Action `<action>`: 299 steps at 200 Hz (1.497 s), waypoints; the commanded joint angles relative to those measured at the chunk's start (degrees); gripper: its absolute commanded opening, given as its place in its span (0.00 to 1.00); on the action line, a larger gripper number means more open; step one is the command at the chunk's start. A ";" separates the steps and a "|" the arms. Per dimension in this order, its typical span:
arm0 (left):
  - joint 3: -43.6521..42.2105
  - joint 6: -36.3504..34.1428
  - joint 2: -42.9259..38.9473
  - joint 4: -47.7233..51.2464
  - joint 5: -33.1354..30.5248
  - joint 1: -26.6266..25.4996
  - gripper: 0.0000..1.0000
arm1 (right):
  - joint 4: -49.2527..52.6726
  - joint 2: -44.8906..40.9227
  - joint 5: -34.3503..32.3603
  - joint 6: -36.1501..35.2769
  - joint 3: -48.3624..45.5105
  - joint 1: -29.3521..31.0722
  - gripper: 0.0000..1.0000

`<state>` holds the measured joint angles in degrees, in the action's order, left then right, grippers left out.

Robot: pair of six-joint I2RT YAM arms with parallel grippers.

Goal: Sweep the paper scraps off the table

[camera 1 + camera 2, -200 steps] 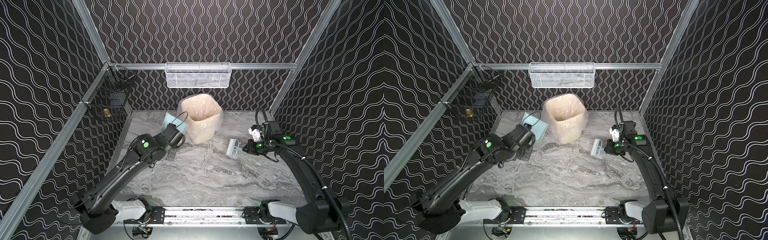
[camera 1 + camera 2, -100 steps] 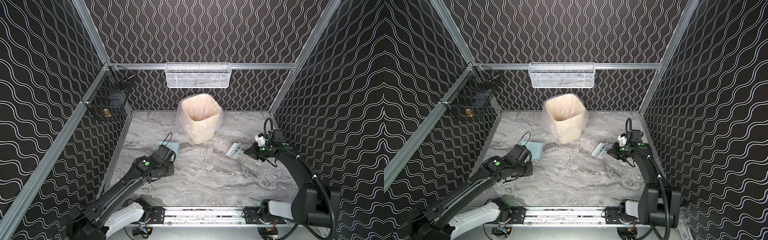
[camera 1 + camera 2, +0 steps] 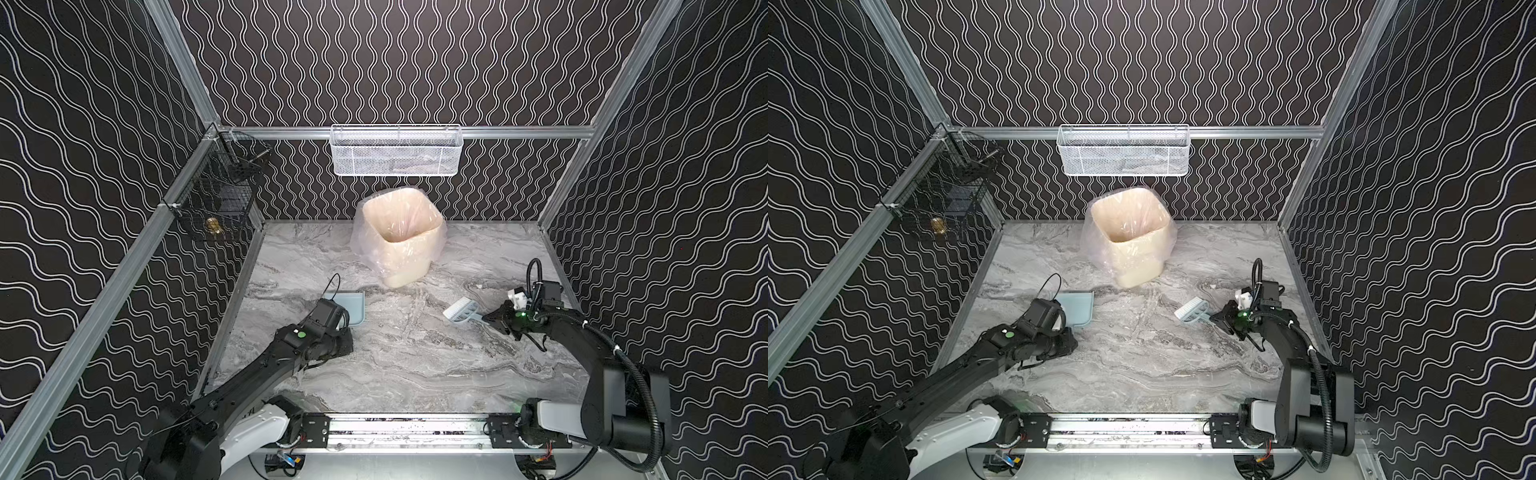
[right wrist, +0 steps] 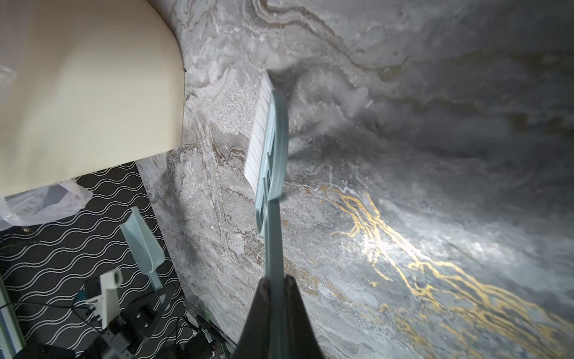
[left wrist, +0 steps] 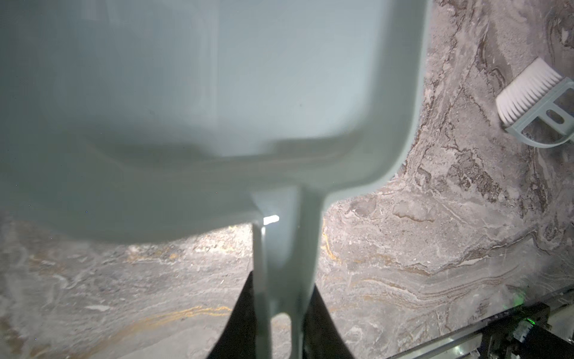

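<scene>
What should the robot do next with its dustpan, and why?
Probably lower the pale blue plastic dustpan flat onto the grey marble table and let go. It looks empty in the left gripper, the right gripper holds the white-bristled blue brush, and no paper scraps show.

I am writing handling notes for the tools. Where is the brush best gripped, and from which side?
I would grip the brush by its narrow, flat handle, coming from the end opposite the bristles, as the right gripper does. The jaws shut across the handle's flat faces, which leaves the white bristles free to reach the table.
</scene>
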<state>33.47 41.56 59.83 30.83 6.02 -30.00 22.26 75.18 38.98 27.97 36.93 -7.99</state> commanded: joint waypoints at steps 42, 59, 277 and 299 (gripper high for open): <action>-4.97 -0.17 3.59 -11.01 6.41 1.37 0.00 | -2.79 -0.46 -1.73 3.72 -3.13 -0.79 0.22; -5.86 -0.08 4.70 -12.28 6.90 1.64 0.00 | -2.11 -0.48 -2.88 4.20 -3.20 -0.88 0.31; -1.05 -4.35 12.20 -2.80 1.90 1.81 0.66 | 2.76 2.75 -26.32 -6.83 15.62 8.98 0.89; 0.96 -6.20 8.92 -1.16 -1.43 1.74 0.81 | -3.66 2.10 -29.33 -9.24 14.29 11.23 0.90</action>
<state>32.58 38.70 71.24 24.91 9.63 -28.23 26.98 77.80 14.83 22.87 51.83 1.56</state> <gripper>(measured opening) 0.758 0.895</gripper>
